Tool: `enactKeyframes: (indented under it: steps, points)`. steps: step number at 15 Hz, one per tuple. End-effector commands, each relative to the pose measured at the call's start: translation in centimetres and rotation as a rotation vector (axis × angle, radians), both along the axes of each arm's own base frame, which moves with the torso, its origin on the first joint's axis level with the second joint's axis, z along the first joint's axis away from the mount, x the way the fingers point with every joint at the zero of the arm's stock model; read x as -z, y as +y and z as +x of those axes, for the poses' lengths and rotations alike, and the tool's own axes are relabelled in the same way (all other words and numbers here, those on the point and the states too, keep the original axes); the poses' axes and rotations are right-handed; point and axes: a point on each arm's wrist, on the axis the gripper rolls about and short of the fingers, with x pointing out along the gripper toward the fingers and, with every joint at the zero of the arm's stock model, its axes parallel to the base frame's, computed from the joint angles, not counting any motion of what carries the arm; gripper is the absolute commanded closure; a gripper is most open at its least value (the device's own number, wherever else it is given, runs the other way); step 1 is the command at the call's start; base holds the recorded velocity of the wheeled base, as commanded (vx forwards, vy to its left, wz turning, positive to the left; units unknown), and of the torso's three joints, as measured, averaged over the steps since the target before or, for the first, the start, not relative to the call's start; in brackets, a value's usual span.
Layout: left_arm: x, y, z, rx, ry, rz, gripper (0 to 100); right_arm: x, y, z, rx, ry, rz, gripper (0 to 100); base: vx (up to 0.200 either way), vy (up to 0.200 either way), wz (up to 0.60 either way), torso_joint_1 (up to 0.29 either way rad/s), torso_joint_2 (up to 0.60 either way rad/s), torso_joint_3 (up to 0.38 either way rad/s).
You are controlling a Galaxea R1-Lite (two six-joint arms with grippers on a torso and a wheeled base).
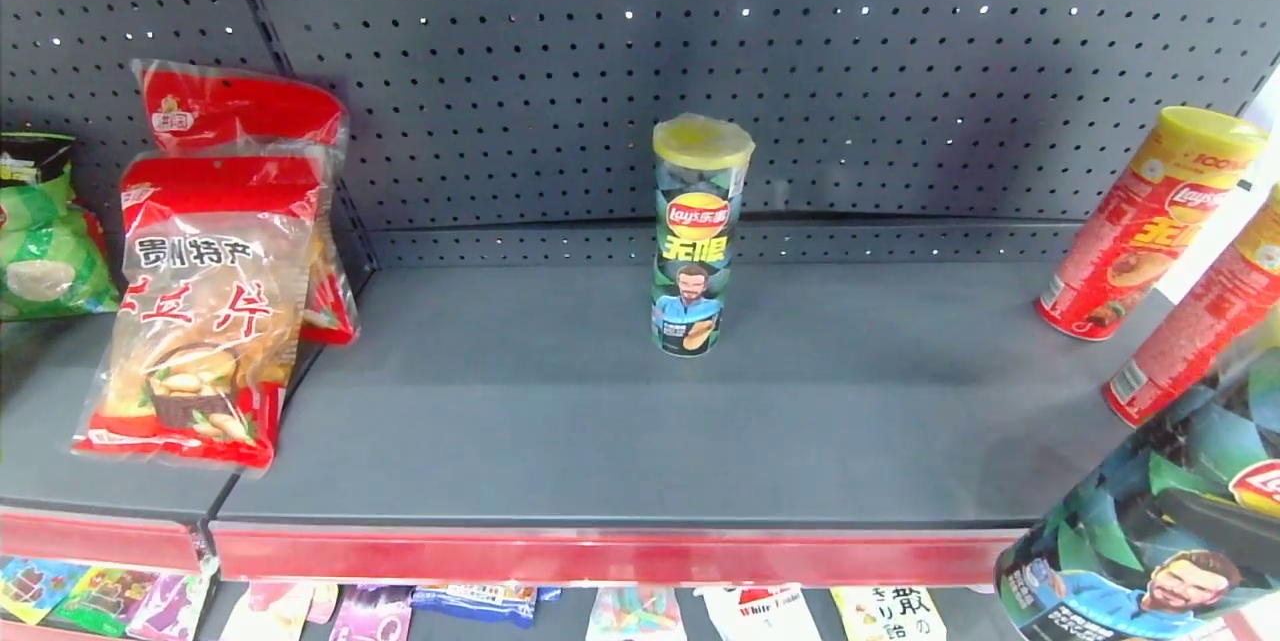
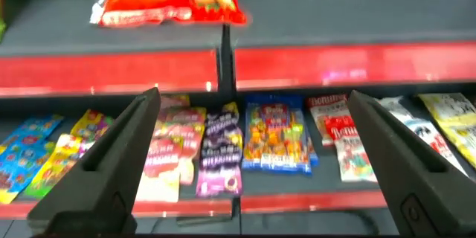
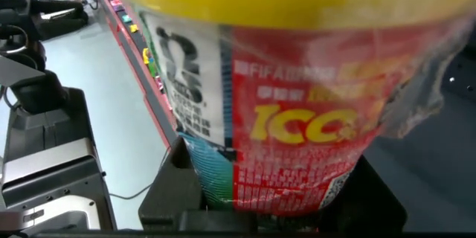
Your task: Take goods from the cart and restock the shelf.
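A green chips can (image 1: pixel 693 239) with a yellow lid stands upright in the middle of the grey shelf (image 1: pixel 600 421). At the shelf's right end, two red cans (image 1: pixel 1150 221) stand, and a green can (image 1: pixel 1140 551) is held apart from them, tilted, close to the head camera. In the right wrist view my right gripper (image 3: pixel 275 212) is shut on this film-wrapped green can, which shows a yellow lid, a red label and a teal side. My left gripper (image 2: pixel 249 163) hangs open in front of the lower shelf, with nothing between its fingers (image 2: pixel 111 171).
Red bags of peanuts (image 1: pixel 210 301) lean at the shelf's left end, with a green bag (image 1: pixel 45 231) beyond them. A red price rail (image 1: pixel 600 553) runs along the shelf's front edge. Several candy packs (image 2: pixel 275 137) lie on the shelf below. A pegboard back wall (image 1: pixel 700 51) closes the shelf.
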Motion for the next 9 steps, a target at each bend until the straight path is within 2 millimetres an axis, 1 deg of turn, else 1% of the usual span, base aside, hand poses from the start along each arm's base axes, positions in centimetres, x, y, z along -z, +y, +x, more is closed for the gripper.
enactKeyframes:
  steps: [1,9]
  points:
    - [0.01,0.0,0.01,0.0,0.001,0.0,0,0.01,0.0,0.03,0.0,0.001,0.0,100,0.0,0.0,0.0,0.0,0.0,0.0]
    - [-0.04,0.0,0.0,0.0,0.0,0.0,0,0.08,0.06,-0.29,-0.008,-0.006,0.0,100,0.0,0.0,0.0,0.0,0.0,0.0]
